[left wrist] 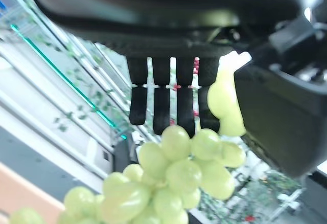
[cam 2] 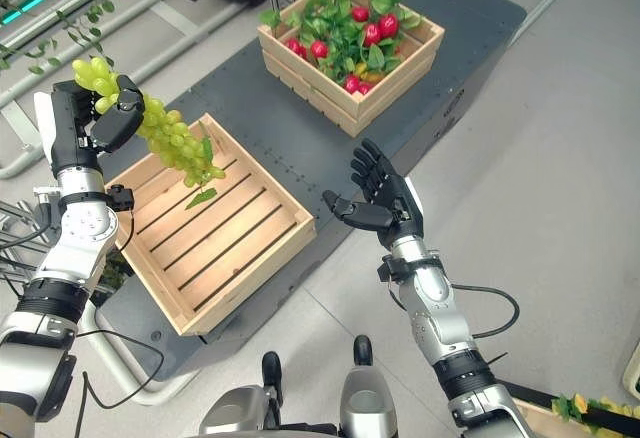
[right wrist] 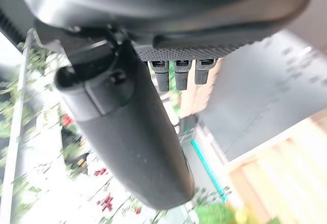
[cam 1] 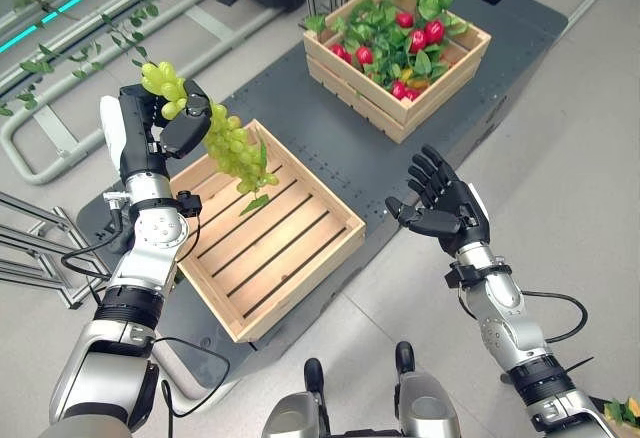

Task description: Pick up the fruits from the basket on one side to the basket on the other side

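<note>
We see the left hand (cam 1: 170, 123) raised above the near crate (cam 1: 262, 226), its fingers (left wrist: 153, 101) and thumb curled around the top of a bunch of green grapes (cam 1: 225, 143). The grapes hang down from the hand, over the crate's far left corner, clear of the slats. The far crate (cam 1: 400, 53) holds green leaves and red fruits (cam 1: 420, 38). Both crates sit on a dark platform (cam 1: 350, 148). The right hand (cam 1: 445, 203) hovers beside the platform, palm facing inward, fingers spread and holding nothing.
</note>
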You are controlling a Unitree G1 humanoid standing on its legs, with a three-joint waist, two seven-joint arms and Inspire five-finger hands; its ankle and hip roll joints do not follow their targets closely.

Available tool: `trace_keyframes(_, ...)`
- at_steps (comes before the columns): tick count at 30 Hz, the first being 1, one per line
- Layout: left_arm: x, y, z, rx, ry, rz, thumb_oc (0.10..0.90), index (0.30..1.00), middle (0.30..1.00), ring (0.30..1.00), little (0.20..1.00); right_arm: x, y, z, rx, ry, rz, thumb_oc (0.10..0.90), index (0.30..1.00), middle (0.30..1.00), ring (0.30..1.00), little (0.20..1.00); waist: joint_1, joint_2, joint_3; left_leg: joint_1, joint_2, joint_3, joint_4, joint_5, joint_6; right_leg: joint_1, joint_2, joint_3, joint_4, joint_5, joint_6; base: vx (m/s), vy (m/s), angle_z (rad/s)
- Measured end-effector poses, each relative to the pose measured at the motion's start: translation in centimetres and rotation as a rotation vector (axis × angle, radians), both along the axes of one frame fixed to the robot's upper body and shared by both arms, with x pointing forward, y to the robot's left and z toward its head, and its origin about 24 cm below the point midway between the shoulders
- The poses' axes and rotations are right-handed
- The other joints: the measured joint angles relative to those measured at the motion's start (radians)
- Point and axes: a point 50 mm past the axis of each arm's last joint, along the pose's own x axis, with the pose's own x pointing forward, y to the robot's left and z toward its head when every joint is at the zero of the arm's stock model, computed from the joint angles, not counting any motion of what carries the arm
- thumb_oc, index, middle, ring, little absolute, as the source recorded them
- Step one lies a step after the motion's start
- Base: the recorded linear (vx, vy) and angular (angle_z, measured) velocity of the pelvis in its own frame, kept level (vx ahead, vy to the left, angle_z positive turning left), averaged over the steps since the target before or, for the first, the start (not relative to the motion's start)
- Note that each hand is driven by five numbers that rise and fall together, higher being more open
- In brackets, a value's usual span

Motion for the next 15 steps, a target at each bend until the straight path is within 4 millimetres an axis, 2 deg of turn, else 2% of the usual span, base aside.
trace_keyframes(2, 0.1, -0.2, 0.0, 0.010, 0.024, -0.042, 0.400, 0.300, 0.300, 0.300, 0.300, 0.1, 0.1, 0.2, -0.010, -0.005, 0.021, 0.800, 0.900, 0.900, 0.900, 0.900, 0.002, -0.001, -0.034, 0.006, 0.000, -0.002, -0.014, 0.000, 0.000, 0.021, 0.000, -0.012, -0.038, 0.011, 0.002, 0.06, -0.075, 0.06)
trace_keyframes(5, 0.3, -0.8, 0.2, 0.037, 0.047, -0.110, 0.400, 0.300, 0.300, 0.300, 0.300, 0.4, 0.3, 0.6, -0.022, -0.005, 0.047, 0.800, 0.900, 0.900, 0.900, 0.900, 0.004, 0.000, -0.055, 0.018, -0.001, -0.016, -0.026, 0.000, -0.001, 0.052, 0.000, -0.020, -0.078, 0.021, 0.003, 0.05, -0.069, 0.11)
trace_keyframes(11, 0.4, -3.3, 1.3, 0.100, 0.069, -0.313, 0.400, 0.300, 0.300, 0.300, 0.300, 2.0, 1.3, 3.1, -0.068, -0.037, 0.112, 0.800, 0.900, 0.900, 0.900, 0.900, 0.022, -0.001, -0.059, 0.028, -0.002, -0.022, -0.033, 0.001, -0.001, 0.076, 0.001, -0.023, -0.107, 0.033, 0.002, 0.02, -0.057, 0.03)
trace_keyframes(15, 0.3, -4.8, 2.0, 0.173, 0.081, -0.420, 0.400, 0.300, 0.300, 0.300, 0.300, 2.6, 2.7, 4.7, -0.089, -0.071, 0.170, 0.800, 0.900, 0.900, 0.900, 0.900, 0.032, -0.001, -0.059, 0.030, -0.003, -0.024, -0.033, 0.001, -0.001, 0.081, 0.000, -0.026, -0.107, 0.033, 0.003, -0.02, -0.056, 0.03)
